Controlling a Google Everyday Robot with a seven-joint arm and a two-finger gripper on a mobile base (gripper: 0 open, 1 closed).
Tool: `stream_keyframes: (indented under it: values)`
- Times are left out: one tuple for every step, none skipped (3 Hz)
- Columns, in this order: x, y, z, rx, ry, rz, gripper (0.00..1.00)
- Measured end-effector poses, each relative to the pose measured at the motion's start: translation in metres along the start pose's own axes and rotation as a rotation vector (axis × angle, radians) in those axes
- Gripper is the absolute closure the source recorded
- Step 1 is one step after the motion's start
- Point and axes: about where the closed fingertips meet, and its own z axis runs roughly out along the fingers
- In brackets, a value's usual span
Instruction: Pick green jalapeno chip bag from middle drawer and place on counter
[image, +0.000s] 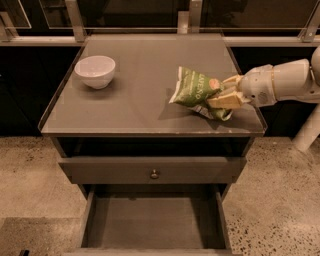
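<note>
The gripper (218, 93) is positioned over the right side of the counter (135, 100), at the end of a white arm (285, 80) that enters from the right edge of the view. Its two tan fingers (231, 80) are opening around the right end of the green jalapeno chip bag (192, 87), one above and one below. The bag is tilted, with its left end raised and a shadow on the counter beneath it. It cannot be determined whether its lower edge touches the surface. A white bowl (95, 71) stands upright on the counter's left rear area, well apart from the bag. Below, a closed drawer front (100, 170) carries a small round knob (154, 174). The middle drawer (150, 220) beneath it is pulled open, showing a bare grey floor.
</note>
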Motion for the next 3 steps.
stream_keyframes:
  values:
    - [0.0000, 0.0000, 0.0000, 0.000, 0.000, 0.000, 0.58]
    - [0.0000, 0.0000, 0.0001, 0.000, 0.000, 0.000, 0.35]
    - [0.0000, 0.0000, 0.0001, 0.000, 0.000, 0.000, 0.12]
